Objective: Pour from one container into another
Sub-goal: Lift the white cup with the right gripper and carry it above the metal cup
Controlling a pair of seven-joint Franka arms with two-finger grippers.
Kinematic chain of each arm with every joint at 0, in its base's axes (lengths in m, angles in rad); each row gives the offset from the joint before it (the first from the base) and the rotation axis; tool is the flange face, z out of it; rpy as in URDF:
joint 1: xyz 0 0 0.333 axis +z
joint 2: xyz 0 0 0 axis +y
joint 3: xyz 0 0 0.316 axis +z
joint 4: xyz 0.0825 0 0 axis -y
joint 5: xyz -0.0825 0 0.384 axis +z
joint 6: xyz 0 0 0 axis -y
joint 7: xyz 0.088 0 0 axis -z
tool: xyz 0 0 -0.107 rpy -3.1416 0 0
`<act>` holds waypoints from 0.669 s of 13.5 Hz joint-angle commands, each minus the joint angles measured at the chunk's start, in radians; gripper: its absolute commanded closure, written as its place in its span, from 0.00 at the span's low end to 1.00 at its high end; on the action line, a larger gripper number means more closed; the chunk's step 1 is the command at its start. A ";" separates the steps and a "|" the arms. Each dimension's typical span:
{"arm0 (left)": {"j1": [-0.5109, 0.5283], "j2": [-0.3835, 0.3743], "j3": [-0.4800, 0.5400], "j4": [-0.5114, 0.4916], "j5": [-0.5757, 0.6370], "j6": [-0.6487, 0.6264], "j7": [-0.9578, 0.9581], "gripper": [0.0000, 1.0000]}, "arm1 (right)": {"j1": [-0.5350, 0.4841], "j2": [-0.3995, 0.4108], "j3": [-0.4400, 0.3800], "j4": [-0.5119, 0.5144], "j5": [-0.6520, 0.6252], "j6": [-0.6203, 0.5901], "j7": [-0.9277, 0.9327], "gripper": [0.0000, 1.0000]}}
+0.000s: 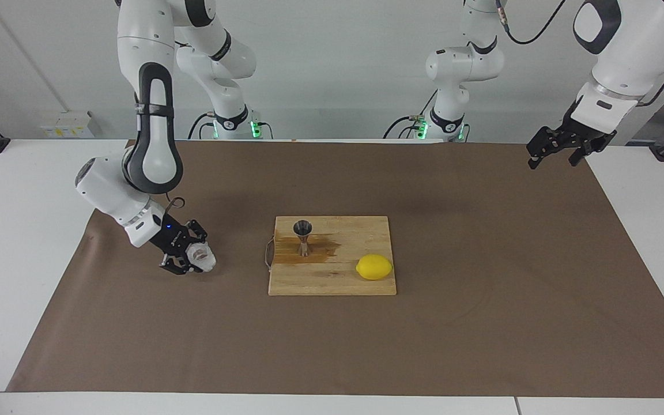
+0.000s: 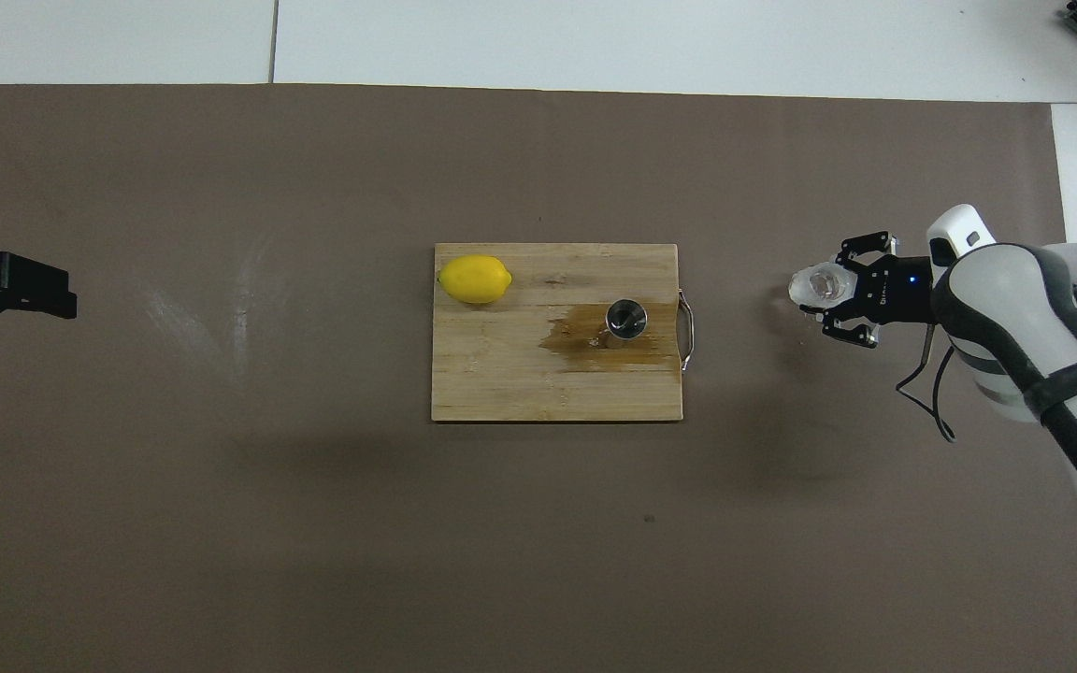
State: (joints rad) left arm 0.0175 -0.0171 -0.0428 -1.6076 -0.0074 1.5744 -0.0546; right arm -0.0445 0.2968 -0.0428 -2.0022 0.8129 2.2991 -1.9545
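Gripping small clear faceted glass cup (image 1: 201, 259) in clenched right gripper (image 1: 192, 260) over brown paper, shiny steel hourglass jigger (image 1: 303, 237) standing on wooden board (image 1: 332, 282), left gripper (image 1: 558, 154) waiting released.

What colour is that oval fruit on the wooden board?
Bright yellow: the lemon, clearest in the overhead view.

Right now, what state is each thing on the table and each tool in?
glass cup: gripped in the right tool, tilted, at the right arm's end.
right tool: shut on the glass cup.
left tool: open, empty, waiting.
jigger: upright on the board, in a stain.
cutting board: flat, stained brown around the jigger.
lemon: whole, lying on the board.
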 commanded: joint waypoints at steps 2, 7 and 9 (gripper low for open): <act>0.005 -0.011 0.006 -0.006 -0.045 0.007 0.004 0.00 | 0.092 -0.080 0.001 0.013 -0.082 -0.020 0.152 0.65; -0.005 -0.014 0.006 -0.012 -0.036 -0.007 0.015 0.00 | 0.225 -0.116 0.008 0.077 -0.241 -0.070 0.377 0.65; -0.002 -0.014 0.004 -0.012 -0.036 -0.008 0.015 0.00 | 0.256 -0.120 0.008 0.077 -0.287 -0.070 0.394 0.65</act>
State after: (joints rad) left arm 0.0180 -0.0171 -0.0427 -1.6088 -0.0374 1.5738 -0.0543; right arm 0.1972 0.1807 -0.0359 -1.9332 0.5770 2.2468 -1.5914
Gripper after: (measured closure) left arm 0.000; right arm 0.480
